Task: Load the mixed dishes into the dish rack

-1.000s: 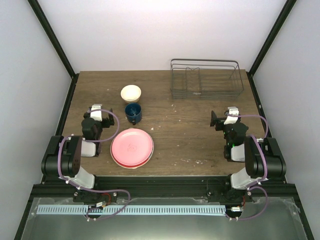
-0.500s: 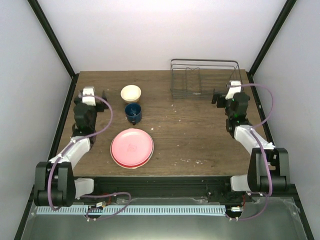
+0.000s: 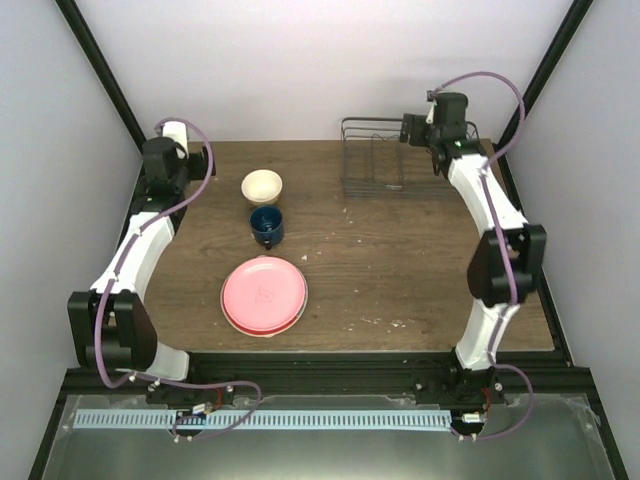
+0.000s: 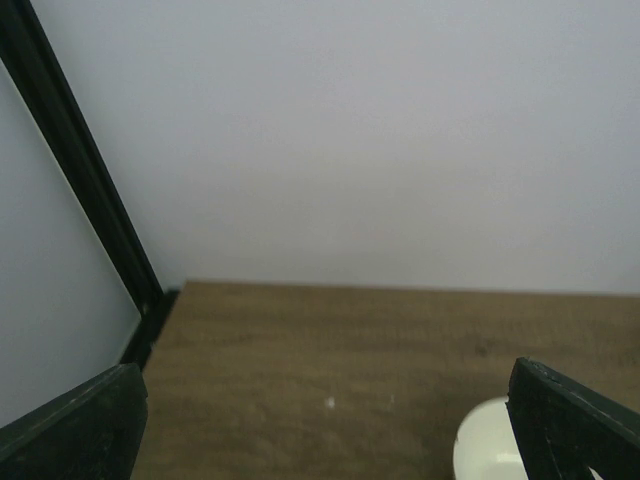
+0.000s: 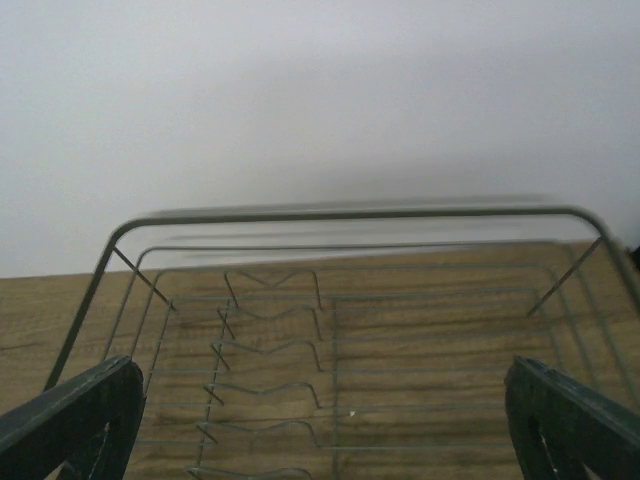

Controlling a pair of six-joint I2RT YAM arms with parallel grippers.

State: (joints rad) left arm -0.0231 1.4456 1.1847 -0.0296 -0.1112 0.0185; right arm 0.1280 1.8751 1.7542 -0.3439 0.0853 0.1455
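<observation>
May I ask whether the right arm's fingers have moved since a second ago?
Yes: the right arm's fingers travelled from mid-table to the far edge, above the dark grey wire dish rack.

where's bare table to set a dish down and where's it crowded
Free: the wide table stretch right of the pink plate, up to the dish rack. Crowded: the left-centre column, where cream bowl, blue mug and plate sit close together.

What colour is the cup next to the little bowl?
Dark blue. The mug shows best in the top external view, beside the cream bowl.
</observation>
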